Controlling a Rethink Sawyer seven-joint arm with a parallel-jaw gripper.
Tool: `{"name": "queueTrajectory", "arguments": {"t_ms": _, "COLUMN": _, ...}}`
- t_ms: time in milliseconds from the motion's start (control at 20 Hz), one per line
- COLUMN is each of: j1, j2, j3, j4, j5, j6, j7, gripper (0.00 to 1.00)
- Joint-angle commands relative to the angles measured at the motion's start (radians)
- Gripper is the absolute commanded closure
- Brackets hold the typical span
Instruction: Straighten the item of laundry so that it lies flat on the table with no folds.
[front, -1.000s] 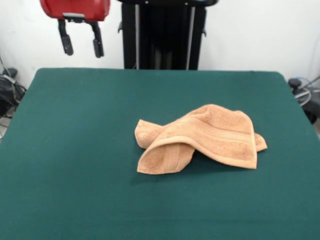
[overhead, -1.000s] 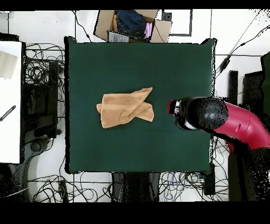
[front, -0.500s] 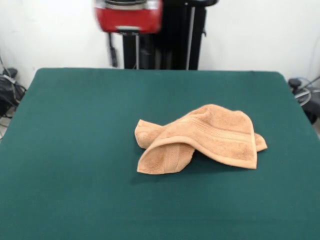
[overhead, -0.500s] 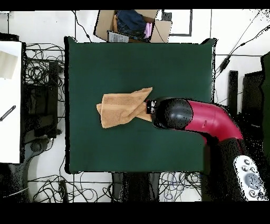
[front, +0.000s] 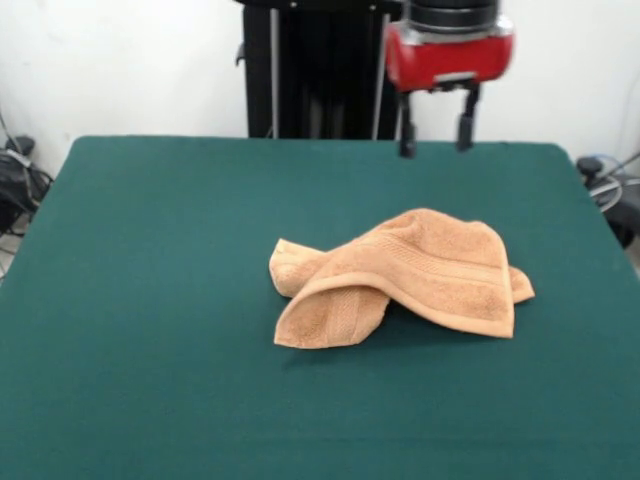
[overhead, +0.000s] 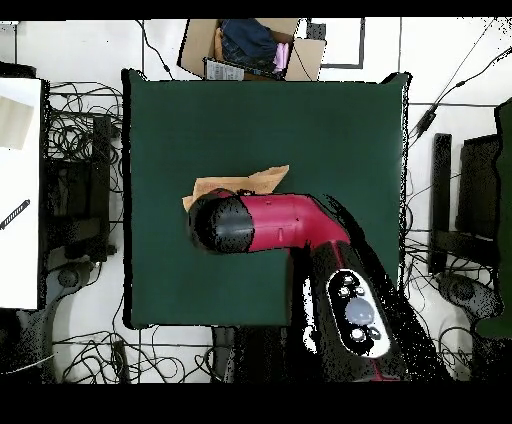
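robot lab: cables (overhead: 85, 130) strewn round table (overhead: 330, 130)

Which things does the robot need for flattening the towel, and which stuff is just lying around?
For the job:
towel, crumpled and folded over
green table
tool, open, up above the towel

Just lying around:
cardboard box past the table
cables on the floor
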Motion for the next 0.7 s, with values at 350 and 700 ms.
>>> {"name": "queueTrajectory", "arguments": {"t_ms": 350, "j1": -0.103, "j2": -0.060, "j3": -0.042, "j4": 0.102, "j5": 0.033, "j6": -0.168, "j7": 0.160, "gripper": 0.00}}
{"name": "queueTrajectory", "arguments": {"t_ms": 700, "j1": -0.052, "j2": -0.125, "j3": -0.141, "j4": 0.050, "j5": 0.014, "j6": -0.346, "j7": 0.259, "gripper": 0.00}}
